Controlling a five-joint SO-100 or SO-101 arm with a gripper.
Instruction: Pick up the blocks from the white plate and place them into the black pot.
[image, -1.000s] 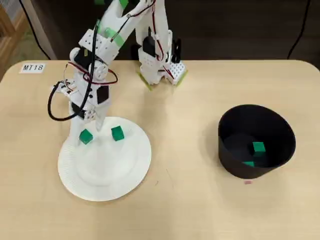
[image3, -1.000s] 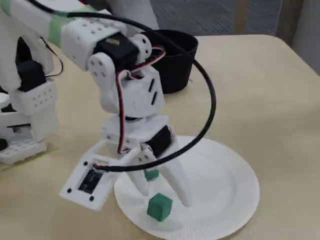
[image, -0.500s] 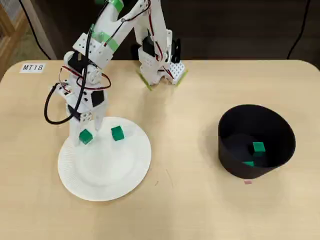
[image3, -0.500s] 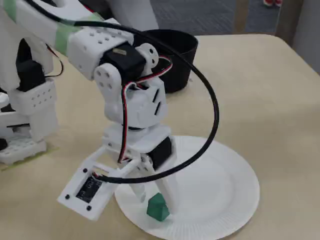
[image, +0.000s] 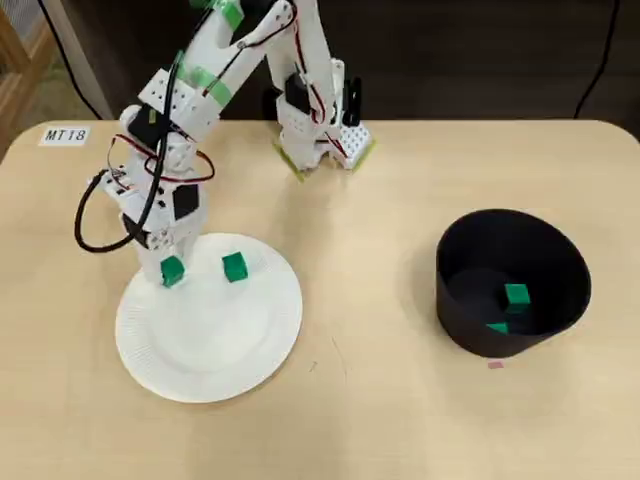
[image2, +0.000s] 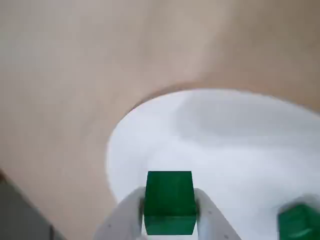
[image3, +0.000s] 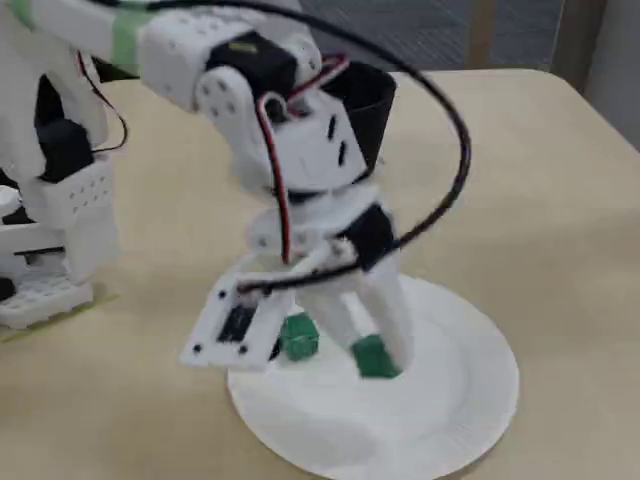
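Your gripper (image2: 170, 220) is clamped on one green block (image2: 169, 202) at the white plate's (image: 210, 350) rim. A second block (image: 235, 267) sits on the plate; two more (image: 516, 296) lie inside the black pot (image: 512, 282).

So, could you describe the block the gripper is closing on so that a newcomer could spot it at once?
Find the white plate on the left of the table in the overhead view. Two green cubes sit near its far rim. The one meant is the left cube, between the fingers of the gripper; the other cube stands free beside it.
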